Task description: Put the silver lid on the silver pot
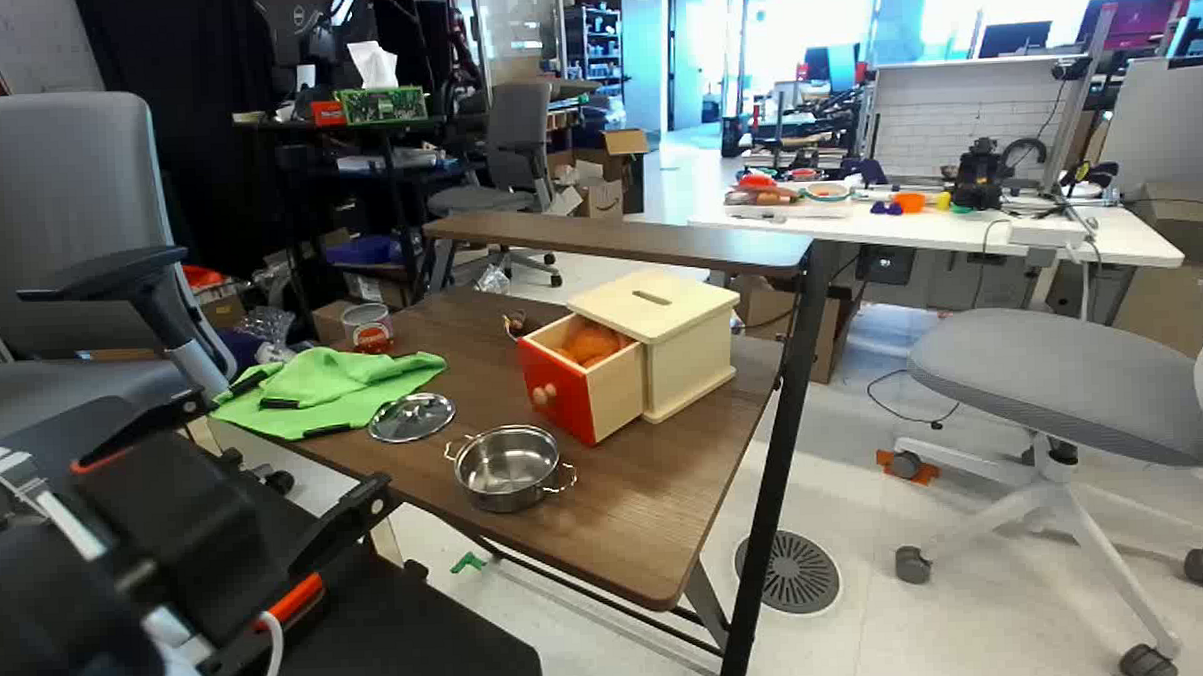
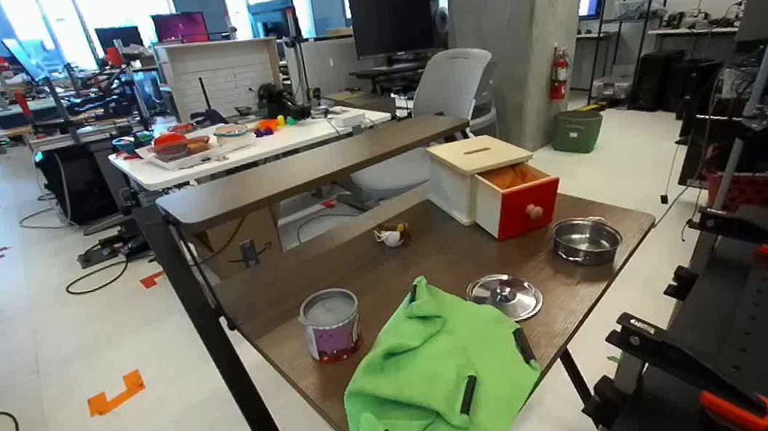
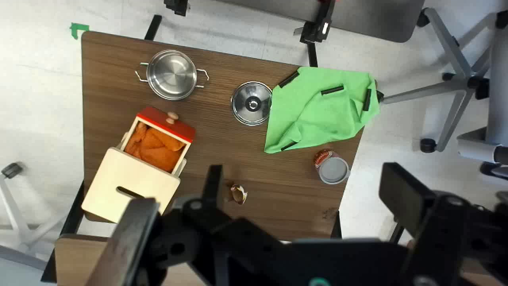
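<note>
In the wrist view we see the black tool (image 3: 303, 174) with its two fingers spread wide over the brown, wood-grained desk (image 3: 222, 147). The flat, round, shiny silver metal lid (image 3: 251, 103) lies knob up on the desk, between the bright green cloth (image 3: 313, 109) and the shallow, round, two-handled silver metal pot (image 3: 172, 74), which stands upright and uncovered. Near the pot we find the cream wooden box (image 3: 131, 174), its red-fronted drawer (image 3: 158, 119) pulled out.
</note>
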Robot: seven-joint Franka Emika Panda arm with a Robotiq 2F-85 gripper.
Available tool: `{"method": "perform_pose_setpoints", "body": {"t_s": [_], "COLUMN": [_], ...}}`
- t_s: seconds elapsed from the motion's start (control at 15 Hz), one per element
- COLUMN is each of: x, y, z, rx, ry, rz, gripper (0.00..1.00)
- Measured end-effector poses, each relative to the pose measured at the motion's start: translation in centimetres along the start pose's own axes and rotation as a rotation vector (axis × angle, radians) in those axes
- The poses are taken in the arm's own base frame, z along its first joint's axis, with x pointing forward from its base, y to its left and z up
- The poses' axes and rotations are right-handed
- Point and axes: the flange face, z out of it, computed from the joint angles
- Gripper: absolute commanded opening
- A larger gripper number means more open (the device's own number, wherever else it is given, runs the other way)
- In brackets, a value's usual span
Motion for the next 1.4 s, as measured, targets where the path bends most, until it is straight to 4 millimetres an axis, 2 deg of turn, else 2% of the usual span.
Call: {"method": "perform_pose_setpoints", "body": {"t_s": [0.4,0.6,0.87,1.4], "x": [0.0,0.1,-0.3,0.1], "y": [0.0,0.0,0.2,2.3], "z": [0.0,1.4,6.5,20.1], "rx": [0.0,-0.007,-0.021,-0.057], "ry": [0.002,0.02,0.0,-0.046], "rz": [0.003,0.004,-0.003,0.002], "gripper": [1.0,1.0,1.0,1.0]}}
